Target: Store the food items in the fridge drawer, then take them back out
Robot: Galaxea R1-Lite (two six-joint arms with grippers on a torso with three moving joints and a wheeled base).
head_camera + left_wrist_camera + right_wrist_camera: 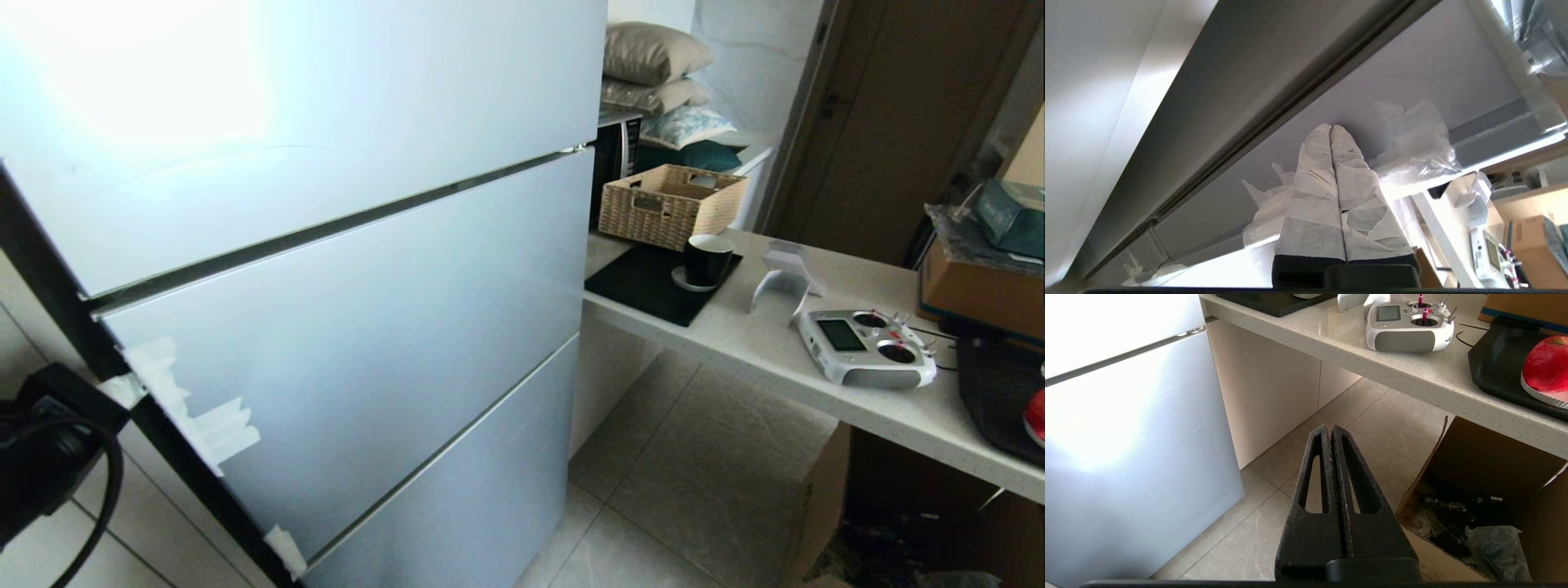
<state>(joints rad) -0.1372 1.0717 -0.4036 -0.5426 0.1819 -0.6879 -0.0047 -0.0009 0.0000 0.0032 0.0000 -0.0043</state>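
A home kitchen: a tall silver multi-door fridge point(326, 269) stands beside a pale speckled stone worktop point(759, 343) bearing a woven wicker basket point(671, 204), above beige floor tiles point(678, 482).

The left gripper point(1332, 127) has two long tapering fingers point(1314, 196) wrapped in wrinkled white tape over a black base. The right gripper point(1329, 426) is bare matte black, grainy, each finger point(1310, 486) pierced by a long slot. A black cable point(98, 506) loops beside the fridge point(343, 269).
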